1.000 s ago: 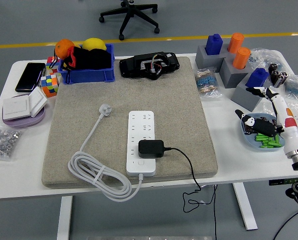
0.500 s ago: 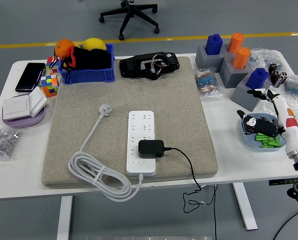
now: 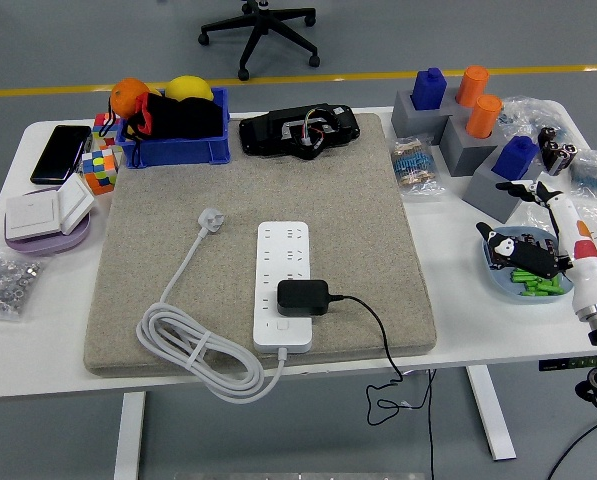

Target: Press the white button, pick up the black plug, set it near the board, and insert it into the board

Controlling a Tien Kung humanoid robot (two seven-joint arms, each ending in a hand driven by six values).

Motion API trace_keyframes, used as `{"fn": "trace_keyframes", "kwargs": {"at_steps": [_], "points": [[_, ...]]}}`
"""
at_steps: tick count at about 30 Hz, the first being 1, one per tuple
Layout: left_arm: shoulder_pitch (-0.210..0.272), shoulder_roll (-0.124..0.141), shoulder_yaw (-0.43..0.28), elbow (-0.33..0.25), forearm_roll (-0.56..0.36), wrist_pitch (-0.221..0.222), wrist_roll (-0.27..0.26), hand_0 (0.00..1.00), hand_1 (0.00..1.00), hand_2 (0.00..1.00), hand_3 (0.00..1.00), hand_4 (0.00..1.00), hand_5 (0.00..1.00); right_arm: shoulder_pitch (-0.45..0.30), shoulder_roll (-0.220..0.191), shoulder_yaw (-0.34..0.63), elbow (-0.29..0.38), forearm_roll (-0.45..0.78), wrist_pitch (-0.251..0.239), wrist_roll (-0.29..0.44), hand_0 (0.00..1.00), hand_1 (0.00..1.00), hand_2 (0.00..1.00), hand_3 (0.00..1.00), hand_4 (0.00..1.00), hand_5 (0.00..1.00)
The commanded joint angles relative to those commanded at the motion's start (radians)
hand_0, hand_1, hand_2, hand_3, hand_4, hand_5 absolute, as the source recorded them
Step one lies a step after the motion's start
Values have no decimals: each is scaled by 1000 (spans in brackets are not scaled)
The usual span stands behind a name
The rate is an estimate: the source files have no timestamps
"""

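Motion is tiny here: over the last second your right hand has drifted slightly right and toward the near edge, at the table's right side over the blue dish. Nothing on the mat has shifted. I read that as a retreat or a settling, not a reach, so none of the task's steps look underway from this pose.

The right hand's dark fingers look loosely curled above the dish, and I see nothing gripped in them, though they are small and cluttered against the green pieces, so you should not rely on that. The left hand is out of view.

The plug sits on the near half of the board, seemingly seated in a socket already. Its long axis runs left to right, across the board, and its cord leaves the right end, curves toward the near edge and drops off the table.

The board's long axis runs near to far, with the button just near of the plug. Its white cable coils to the left.
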Motion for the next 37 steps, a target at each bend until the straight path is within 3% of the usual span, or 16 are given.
{"fn": "trace_keyframes", "kwargs": {"at_steps": [37], "points": [[15, -15, -17, 0, -8, 5, -7, 467, 496, 513, 578, 594, 259, -38, 20, 37, 31, -59, 74, -144, 758, 733, 723, 676, 849, 236]]}}
